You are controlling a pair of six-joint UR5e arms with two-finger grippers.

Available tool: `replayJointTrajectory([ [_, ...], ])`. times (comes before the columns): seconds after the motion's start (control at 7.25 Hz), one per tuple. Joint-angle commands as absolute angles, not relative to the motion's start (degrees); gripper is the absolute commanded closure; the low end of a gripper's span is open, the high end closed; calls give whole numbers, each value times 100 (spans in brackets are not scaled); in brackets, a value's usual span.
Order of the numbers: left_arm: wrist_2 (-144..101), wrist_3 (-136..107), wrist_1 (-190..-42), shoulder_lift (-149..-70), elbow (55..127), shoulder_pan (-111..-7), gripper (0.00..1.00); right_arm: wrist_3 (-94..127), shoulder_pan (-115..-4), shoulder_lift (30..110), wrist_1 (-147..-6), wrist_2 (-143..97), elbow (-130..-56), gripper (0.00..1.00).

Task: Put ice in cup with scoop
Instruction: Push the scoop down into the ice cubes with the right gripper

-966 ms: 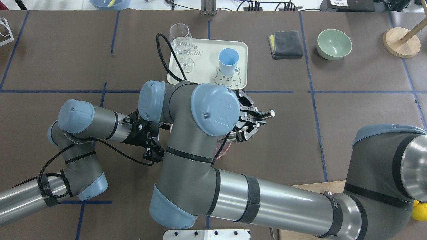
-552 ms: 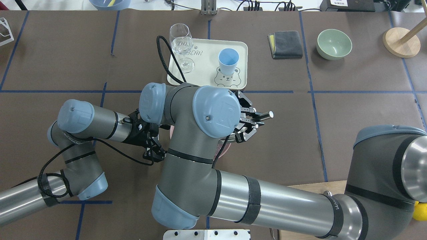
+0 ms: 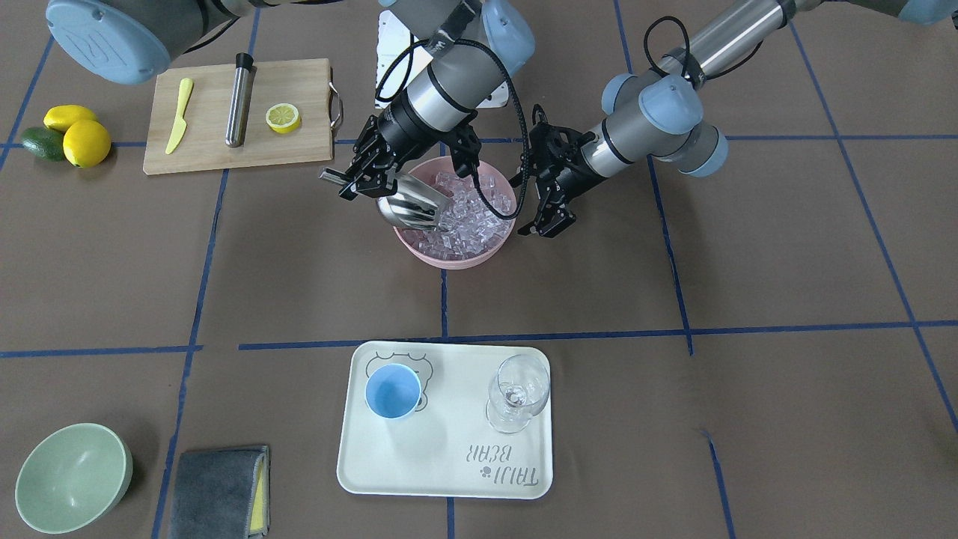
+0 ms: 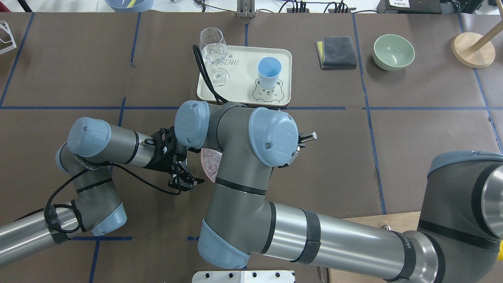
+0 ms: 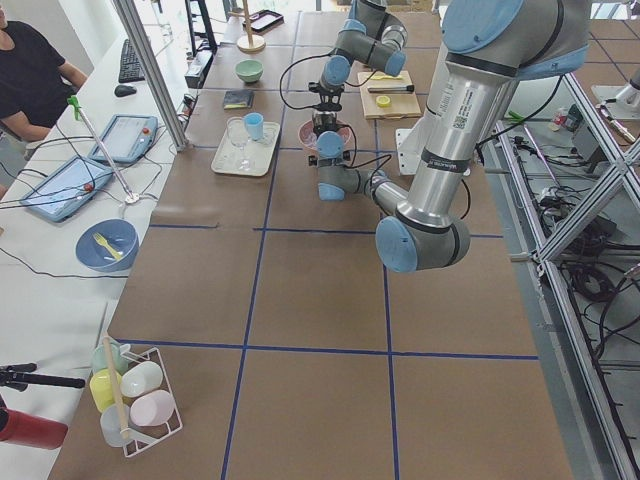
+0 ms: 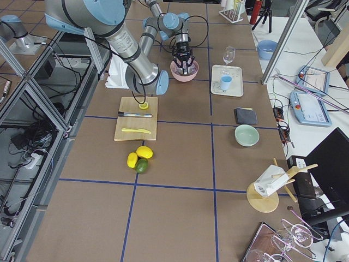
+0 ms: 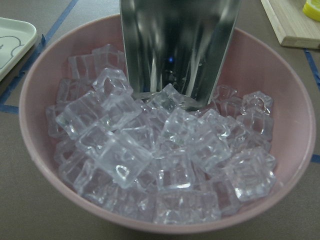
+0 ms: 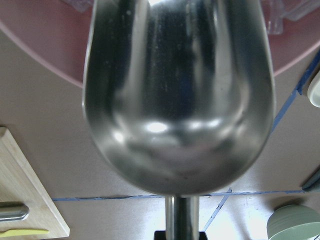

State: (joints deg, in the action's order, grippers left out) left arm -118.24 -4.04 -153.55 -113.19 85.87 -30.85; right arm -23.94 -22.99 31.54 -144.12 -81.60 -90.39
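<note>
Bright, even light from above fills the 4 room views; shadows on the brown worktop (image 3: 673, 419) are soft and lie close under what casts them. In the right wrist view the scoop (image 8: 177, 100) looms slightly soft, with several white glare patches low on its trough. In the left wrist view the ice (image 7: 165, 150) is sharp with small glints, the far worktop slightly blurred.

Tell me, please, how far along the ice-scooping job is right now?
Done: the right gripper holds the scoop by its handle. In hand: the scoop's mouth is dug into the ice in the pink bowl. Left: carrying a load to the light-blue cup on the tray, which looks empty.
</note>
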Motion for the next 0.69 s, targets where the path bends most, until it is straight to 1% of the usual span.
replayJointTrajectory([
  [0.0, -11821, -422, -15468, -11390, 8587, -3085, 0, -2408, -2311, 3296, -14335, -8183, -9324, 100],
  [0.28, -11752, -571, -15679, -11408, 8587, -3076, 0, -2408, -2329, 3313, -14283, -8209, -9430, 100],
  [0.55, -11751, -563, -15680, -11408, 8578, -3085, 0, -2399, -2338, 3645, -13818, -8209, -9692, 100],
])
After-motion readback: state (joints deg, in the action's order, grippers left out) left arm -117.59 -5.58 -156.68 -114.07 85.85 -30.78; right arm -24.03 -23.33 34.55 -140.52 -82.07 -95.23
